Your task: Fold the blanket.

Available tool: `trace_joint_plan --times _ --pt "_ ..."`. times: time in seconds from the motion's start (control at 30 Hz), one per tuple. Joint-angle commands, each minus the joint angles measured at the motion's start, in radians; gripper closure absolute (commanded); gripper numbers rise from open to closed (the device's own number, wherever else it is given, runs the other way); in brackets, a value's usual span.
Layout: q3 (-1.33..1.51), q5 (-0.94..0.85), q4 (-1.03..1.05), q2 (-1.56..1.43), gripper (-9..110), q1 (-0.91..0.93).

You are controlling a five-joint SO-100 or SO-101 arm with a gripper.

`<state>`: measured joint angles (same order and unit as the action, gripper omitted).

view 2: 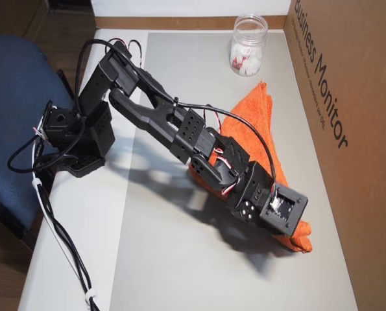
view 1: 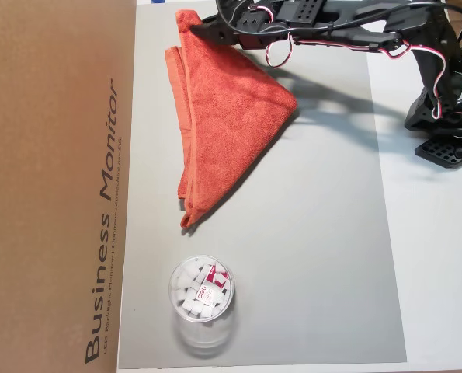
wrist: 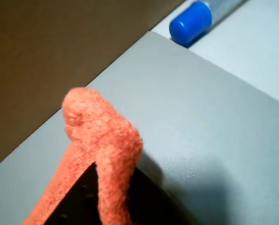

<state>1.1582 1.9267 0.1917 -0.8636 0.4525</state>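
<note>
On my left in an overhead view stands the cardboard box [view 1: 52,186], and beside it on the grey mat [view 1: 316,233] the blanket [view 1: 223,124] lies folded into a triangle, the clear cup [view 1: 202,299] below it. My gripper [wrist: 94,197] is clenched on the blanket's top corner, bunched over one finger.

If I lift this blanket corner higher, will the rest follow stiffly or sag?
Likely sag: the blanket is soft terry, already draping over the gripper in the wrist view. Its folded layers may slide apart. It probably drags on the grey mat rather than slipping.
</note>
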Motion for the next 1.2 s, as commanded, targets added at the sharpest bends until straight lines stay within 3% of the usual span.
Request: trace_joint_plan --times 0.0,0.37,0.73,0.97,1.17 --pt "-0.054 0.072 -0.018 -0.005 102 -0.012" --pt "-0.209 0.311 -0.018 0.109 102 -0.018" --pt "-0.224 0.322 -0.02 0.143 101 -0.012" --pt "-0.224 0.322 -0.02 0.133 85 -0.018" --pt "-0.215 0.293 -0.02 0.092 83 -0.018"
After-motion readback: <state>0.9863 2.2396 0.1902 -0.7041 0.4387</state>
